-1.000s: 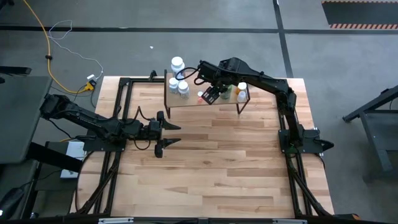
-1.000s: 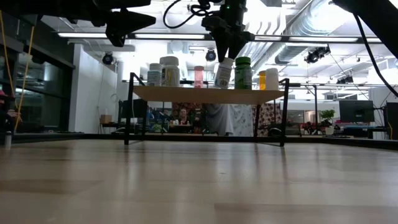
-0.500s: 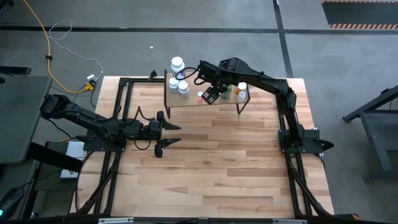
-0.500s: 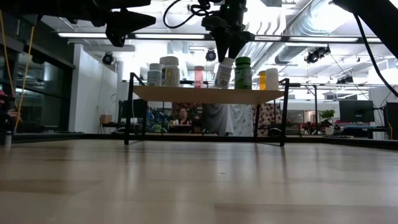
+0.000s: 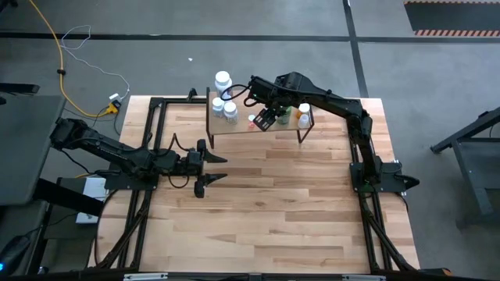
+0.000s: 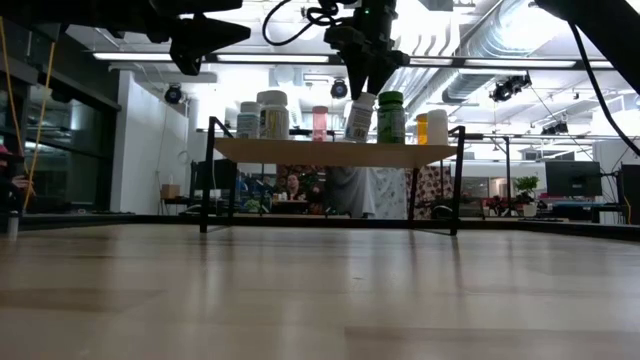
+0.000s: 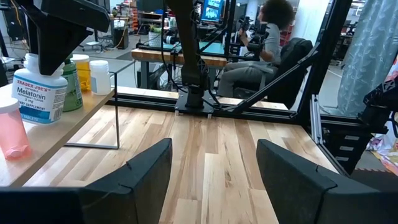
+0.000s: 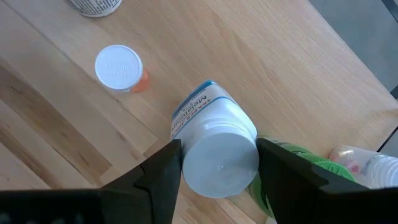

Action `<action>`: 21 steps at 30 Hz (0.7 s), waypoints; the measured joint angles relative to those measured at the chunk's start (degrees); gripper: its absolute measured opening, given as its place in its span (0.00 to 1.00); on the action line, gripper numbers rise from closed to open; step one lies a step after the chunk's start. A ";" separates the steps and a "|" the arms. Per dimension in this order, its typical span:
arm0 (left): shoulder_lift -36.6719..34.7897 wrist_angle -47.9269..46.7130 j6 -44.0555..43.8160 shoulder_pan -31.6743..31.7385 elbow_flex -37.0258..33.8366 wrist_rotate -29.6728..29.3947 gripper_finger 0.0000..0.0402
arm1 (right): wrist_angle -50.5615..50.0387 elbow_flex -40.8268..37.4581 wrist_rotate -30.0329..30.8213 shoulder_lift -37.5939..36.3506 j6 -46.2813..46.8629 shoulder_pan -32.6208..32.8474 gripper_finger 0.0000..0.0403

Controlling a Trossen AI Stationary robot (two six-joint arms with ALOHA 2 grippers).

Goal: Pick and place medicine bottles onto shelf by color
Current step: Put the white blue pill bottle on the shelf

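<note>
The shelf (image 5: 234, 129) stands at the table's far side. My right gripper (image 6: 365, 88) is above it, shut on a white medicine bottle (image 7: 38, 93) with a blue-and-white label. This bottle stands between a pink bottle (image 8: 119, 67) and a green one (image 6: 391, 117). An orange bottle (image 6: 422, 128) and a small white one (image 6: 437, 126) stand at the shelf's right end. Three white bottles (image 5: 223, 80) stand at its left end, each on its base. My left gripper (image 5: 211, 168) hovers open over the table's left middle, holding nothing. My right gripper pinches the white bottle's cap (image 8: 221, 163) between its two fingers (image 8: 163, 174), one on each side. The fingers come from above, slanting steeply down. The bottle leans slightly below them, its base (image 7: 37, 119) down at the shelf board; whether it rests there I cannot tell.
The shelf's thin black legs (image 6: 456, 180) stand on the butcher-block table (image 5: 281, 203), which is bare wood in front of the shelf. Black frame rails (image 5: 144, 195) run along the table's left and right sides. A seated person (image 7: 264, 37) shows in the room beyond.
</note>
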 joint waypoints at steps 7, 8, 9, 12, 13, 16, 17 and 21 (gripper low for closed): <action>0.00 0.01 0.09 0.00 0.00 0.00 0.56 | -0.02 0.00 0.01 0.00 0.00 -0.01 0.48; 0.00 0.00 0.07 -0.01 0.00 0.00 0.56 | -0.02 -0.01 0.00 0.00 0.00 -0.02 0.48; 0.00 0.00 -0.02 -0.02 0.00 -0.01 0.56 | -0.02 0.00 0.00 0.00 0.00 -0.02 0.48; 0.00 0.00 0.08 0.00 0.00 0.00 0.56 | -0.04 0.00 0.00 0.00 0.00 -0.01 0.48; 0.00 0.00 0.01 -0.02 0.00 -0.01 0.56 | -0.08 0.00 0.00 0.00 0.00 -0.02 0.48; 0.00 0.00 0.02 -0.02 0.00 0.01 0.56 | -0.82 0.00 -0.60 0.28 0.02 -0.10 0.48; 0.00 0.00 0.01 -0.02 0.00 -0.01 0.56 | -1.16 0.00 -0.97 0.52 0.02 -0.20 0.48; 0.01 0.00 0.11 -0.02 -0.02 0.01 0.56 | -1.30 0.04 -1.79 0.87 -0.28 -0.35 0.48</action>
